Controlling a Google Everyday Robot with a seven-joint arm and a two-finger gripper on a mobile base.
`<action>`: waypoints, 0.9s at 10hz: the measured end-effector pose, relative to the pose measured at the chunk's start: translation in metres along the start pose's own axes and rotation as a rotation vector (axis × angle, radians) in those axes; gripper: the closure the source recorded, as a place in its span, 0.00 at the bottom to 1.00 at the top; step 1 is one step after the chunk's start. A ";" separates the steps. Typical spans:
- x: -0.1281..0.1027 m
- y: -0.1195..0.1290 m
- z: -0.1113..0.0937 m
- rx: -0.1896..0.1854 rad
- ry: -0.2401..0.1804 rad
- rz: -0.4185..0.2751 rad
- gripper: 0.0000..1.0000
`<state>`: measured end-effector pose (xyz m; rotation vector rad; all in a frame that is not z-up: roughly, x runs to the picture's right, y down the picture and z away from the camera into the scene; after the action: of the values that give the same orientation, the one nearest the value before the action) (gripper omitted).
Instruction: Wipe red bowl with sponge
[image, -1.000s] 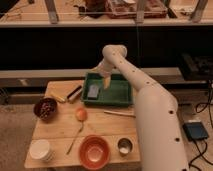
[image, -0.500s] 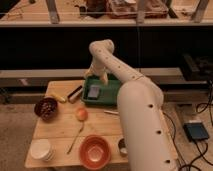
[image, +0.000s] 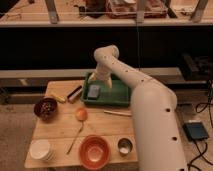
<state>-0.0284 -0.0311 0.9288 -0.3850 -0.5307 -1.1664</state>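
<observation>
Fingers released, the gripper (image: 100, 81) is hovering over the grey-blue rectangular sponge (image: 94, 91) in the green tray (image: 120, 93), apparently readying a grasp before wiping the orange-red bowl (image: 94, 151).

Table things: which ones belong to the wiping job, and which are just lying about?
In the job: red bowl, front edge; sponge, in the green tray; gripper, open, just above the sponge.
Lying about: maroon bowl, white bowl, orange fruit, spoon, metal cup, dark bar.

The wrist partly hides the hand (image: 100, 83) over the green tray's (image: 118, 93) back-left corner.
</observation>
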 end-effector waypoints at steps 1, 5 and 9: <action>-0.001 0.000 0.007 -0.003 -0.007 -0.006 0.20; 0.007 0.014 0.042 -0.042 -0.011 0.021 0.20; 0.022 0.013 0.047 -0.080 0.039 0.035 0.20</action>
<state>-0.0186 -0.0174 0.9797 -0.4383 -0.4426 -1.1617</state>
